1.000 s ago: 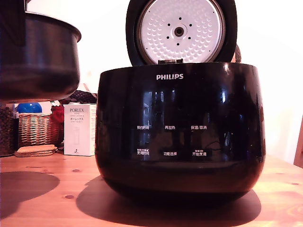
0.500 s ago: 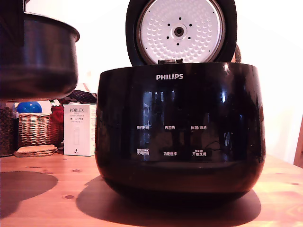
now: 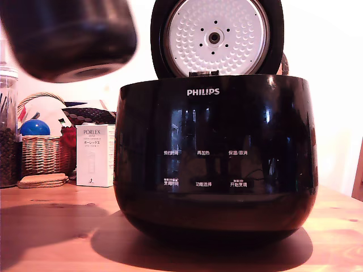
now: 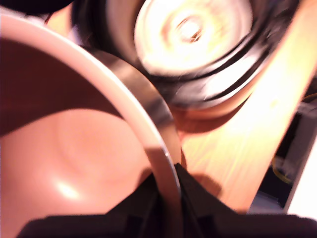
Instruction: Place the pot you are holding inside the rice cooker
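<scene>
Pot (image 3: 71, 37) hangs tilted and blurred at the exterior view's upper left, my claw (image 4: 168, 198) pinched on its rim, clear of the rice cooker (image 3: 215, 153) and above its top edge. If it swings low it could clip the cooker's near wall or the raised lid (image 3: 215, 37) (open room lies between them), and a rim-only grip may slip.

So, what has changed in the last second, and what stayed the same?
The pot moved up and toward the exterior view's right, closer to the rice cooker, uncovering the basket behind it. The pincer stays clamped on its rim. The cooker, its open lid and the white box did not move.
</scene>
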Controlling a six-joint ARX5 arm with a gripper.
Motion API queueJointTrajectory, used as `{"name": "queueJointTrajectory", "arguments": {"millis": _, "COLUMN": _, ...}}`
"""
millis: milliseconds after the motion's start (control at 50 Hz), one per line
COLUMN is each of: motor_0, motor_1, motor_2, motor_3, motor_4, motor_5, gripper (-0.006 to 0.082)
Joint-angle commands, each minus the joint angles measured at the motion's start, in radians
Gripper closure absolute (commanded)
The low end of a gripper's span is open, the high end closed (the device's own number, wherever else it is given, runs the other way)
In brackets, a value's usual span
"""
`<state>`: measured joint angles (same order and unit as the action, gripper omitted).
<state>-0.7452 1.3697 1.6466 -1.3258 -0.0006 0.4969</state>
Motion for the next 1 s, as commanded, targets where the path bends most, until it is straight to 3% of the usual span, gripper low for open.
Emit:
{"name": "queueJointTrajectory", "arguments": {"millis": 0, "motor_0": -0.023, "motor_1": -0.016, "motor_2": 0.026, "motor_3": 0.052, "motor_4": 0.01, "motor_5": 0.001, "gripper": 0.0789}}
{"name": "queueJointTrajectory", "arguments": {"millis": 380, "motor_0": -0.111, "motor_1": -0.004, "motor_2": 0.026, "motor_3": 0.188, "motor_4": 0.125, "motor_5": 0.037, "gripper": 0.0789}}
{"name": "queueJointTrajectory", "arguments": {"millis": 600, "motor_0": -0.15, "motor_1": 0.05, "motor_2": 0.026, "motor_3": 0.206, "motor_4": 0.151, "motor_5": 0.116, "gripper": 0.0789}}
{"name": "queueJointTrajectory", "arguments": {"millis": 880, "motor_0": -0.191, "motor_1": 0.117, "motor_2": 0.027, "motor_3": 0.242, "motor_4": 0.15, "motor_5": 0.298, "gripper": 0.0789}}
{"name": "queueJointTrajectory", "arguments": {"millis": 900, "motor_0": -0.193, "motor_1": 0.12, "motor_2": 0.027, "motor_3": 0.243, "motor_4": 0.15, "motor_5": 0.379, "gripper": 0.0789}}
{"name": "queueJointTrajectory", "arguments": {"millis": 980, "motor_0": -0.194, "motor_1": 0.139, "motor_2": 0.027, "motor_3": 0.244, "motor_4": 0.15, "motor_5": 0.472, "gripper": 0.0789}}
